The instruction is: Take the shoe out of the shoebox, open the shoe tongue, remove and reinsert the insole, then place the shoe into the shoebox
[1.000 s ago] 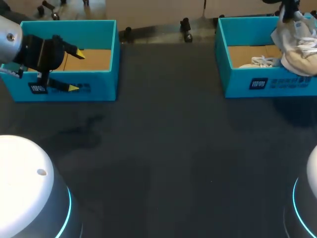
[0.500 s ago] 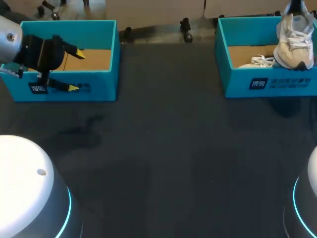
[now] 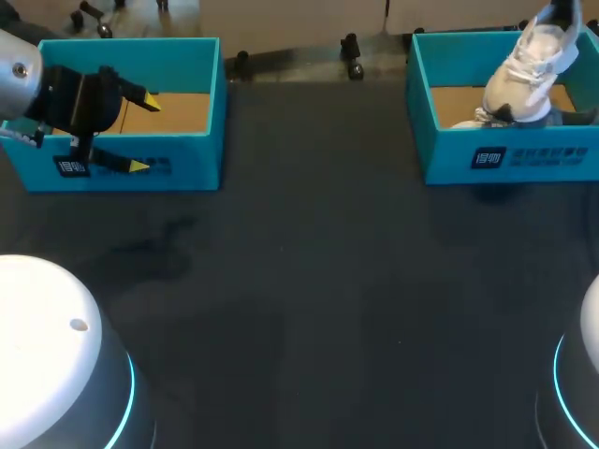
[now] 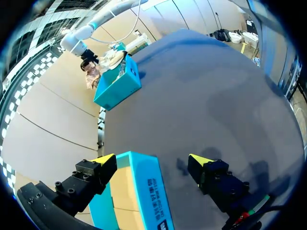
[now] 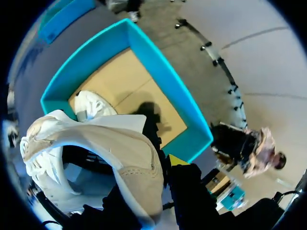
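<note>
One white lace-up shoe hangs toe-down over the right teal cardboard shoebox, clenched at the heel by the right gripper, and should clear the wall before lowering; the left gripper stands released astride the wall of another teal box.

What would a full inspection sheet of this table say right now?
Surface: dark table.
Job's things: white shoe hangs tilted, toe down, over the right shoebox; a second shoe lies inside it; left shoebox shows no shoe.
Clutter: nothing seen.
Grippers: left gripper open, fingers straddling the left shoebox's front wall; right gripper shut on the white shoe's heel end.
Cables: nothing seen on the table.
Surroundings: nothing reaches over the table.
</note>
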Motion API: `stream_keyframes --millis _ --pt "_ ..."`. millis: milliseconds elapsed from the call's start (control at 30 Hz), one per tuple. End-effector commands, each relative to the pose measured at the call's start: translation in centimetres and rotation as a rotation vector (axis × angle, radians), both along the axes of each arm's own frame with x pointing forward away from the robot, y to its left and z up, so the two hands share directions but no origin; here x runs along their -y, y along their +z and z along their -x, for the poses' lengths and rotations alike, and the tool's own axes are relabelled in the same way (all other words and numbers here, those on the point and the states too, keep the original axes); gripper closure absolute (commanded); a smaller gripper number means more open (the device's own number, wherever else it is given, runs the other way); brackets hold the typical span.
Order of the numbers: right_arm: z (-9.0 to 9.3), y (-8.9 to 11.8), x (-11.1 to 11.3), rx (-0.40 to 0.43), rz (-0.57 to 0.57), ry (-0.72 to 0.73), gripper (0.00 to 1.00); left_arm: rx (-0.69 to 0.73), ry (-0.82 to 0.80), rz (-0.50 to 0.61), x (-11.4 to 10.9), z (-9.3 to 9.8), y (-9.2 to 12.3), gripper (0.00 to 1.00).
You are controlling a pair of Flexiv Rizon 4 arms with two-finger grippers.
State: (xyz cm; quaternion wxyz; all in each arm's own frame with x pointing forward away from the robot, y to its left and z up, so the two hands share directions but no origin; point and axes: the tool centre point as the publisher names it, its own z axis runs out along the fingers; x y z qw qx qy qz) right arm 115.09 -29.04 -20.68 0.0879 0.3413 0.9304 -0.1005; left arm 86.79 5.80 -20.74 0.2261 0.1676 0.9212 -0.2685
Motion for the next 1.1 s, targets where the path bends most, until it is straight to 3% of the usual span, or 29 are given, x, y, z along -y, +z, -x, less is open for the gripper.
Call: stream_keyframes --millis 33,333,767,1100 --pt "1.1 0.5 0.2 0.032 -0.016 -0.129 1.0 0.001 0.001 -0.003 0.0 0.1 0.0 0.0" --pt "1.8 0.3 1.0 0.026 -0.025 -0.419 1.0 0.001 0.001 -0.003 0.0 0.1 0.0 0.0" --pt "2.7 0.8 1.9 0.102 -0.024 -0.704 1.0 0.001 0.001 -0.003 0.0 0.1 0.0 0.0" --pt "3.0 0.7 2.0 0.129 -0.043 -0.787 1.0 0.001 0.001 -0.003 0.0 0.1 0.0 0.0"
